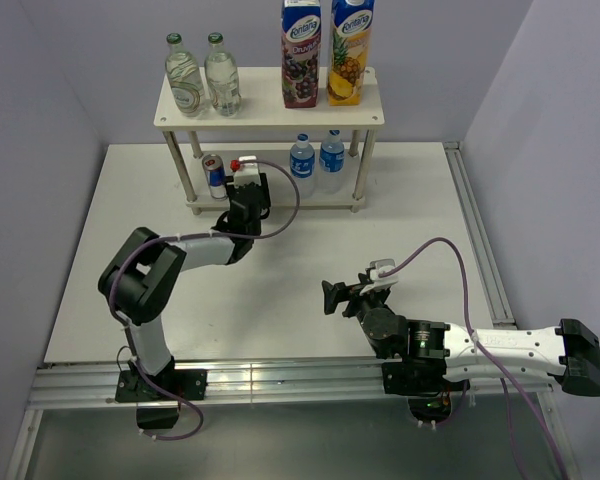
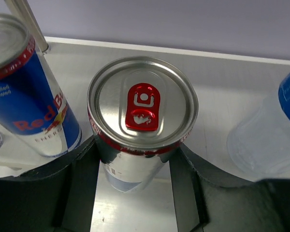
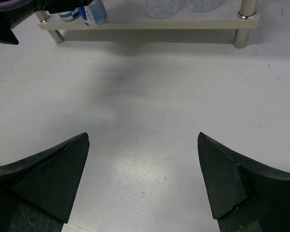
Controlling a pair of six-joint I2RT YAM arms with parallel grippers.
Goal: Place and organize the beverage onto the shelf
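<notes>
The shelf (image 1: 270,118) stands at the back of the table. Two green-capped glass bottles (image 1: 184,75) (image 1: 222,75) stand on its top board at the left. Two blue-capped water bottles (image 1: 302,165) (image 1: 331,160) stand on the lower board. One can (image 1: 213,172) stands at the lower left. My left gripper (image 1: 247,190) reaches in beside it and is shut on the second can (image 2: 142,104), held upright in the air at the lower board's front edge, between the first can (image 2: 29,92) and a water bottle (image 2: 270,130). My right gripper (image 1: 332,297) is open and empty over bare table (image 3: 142,179).
Two tall juice cartons (image 1: 301,52) (image 1: 350,50) stand on the top board at the right. A thin shelf post (image 2: 26,24) rises just left of the first can. Grey walls close the table on three sides; a metal rail (image 1: 480,250) runs along the right edge.
</notes>
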